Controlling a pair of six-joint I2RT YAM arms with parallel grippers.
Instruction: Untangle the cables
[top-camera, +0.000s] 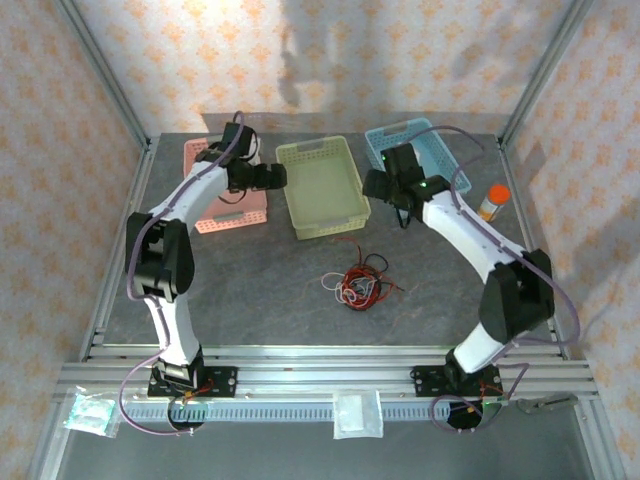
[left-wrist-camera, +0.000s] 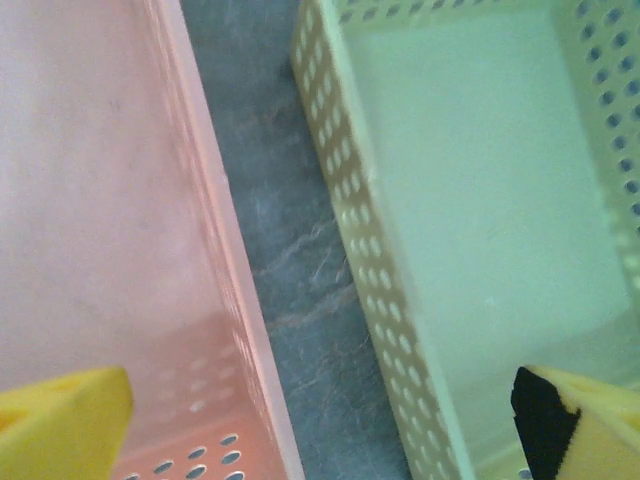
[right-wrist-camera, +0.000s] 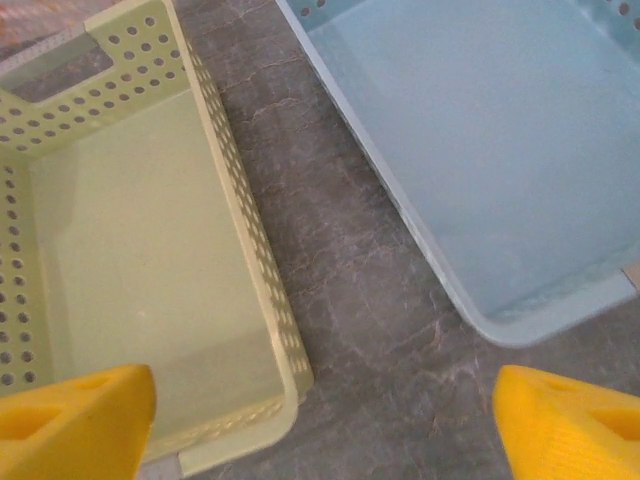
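A grey, stone-patterned table (top-camera: 260, 290) is seen from above, with the left arm (top-camera: 165, 260) and the right arm (top-camera: 480, 250) reaching from its near edge toward the far side. Three perforated baskets are lined up at the back: a pink basket (top-camera: 240, 218) on the left, a yellow-green basket (top-camera: 325, 190) in the middle and a blue basket (top-camera: 445, 158) on the right.

The left gripper (top-camera: 268, 177) is held over the gap between the pink and yellow-green baskets; its yellow fingers (left-wrist-camera: 60, 420) are spread wide with nothing between them. The right gripper (top-camera: 385, 185) is held over the gap between the yellow-green and blue baskets, and its fingers (right-wrist-camera: 70, 415) are likewise parted on nothing.

The cables (top-camera: 358, 282), a small tangle of red, black and white wire, are left on the bare table just in front of the yellow-green basket, well apart from both grippers. An orange-capped bottle (top-camera: 492, 203) is stood near the right edge.
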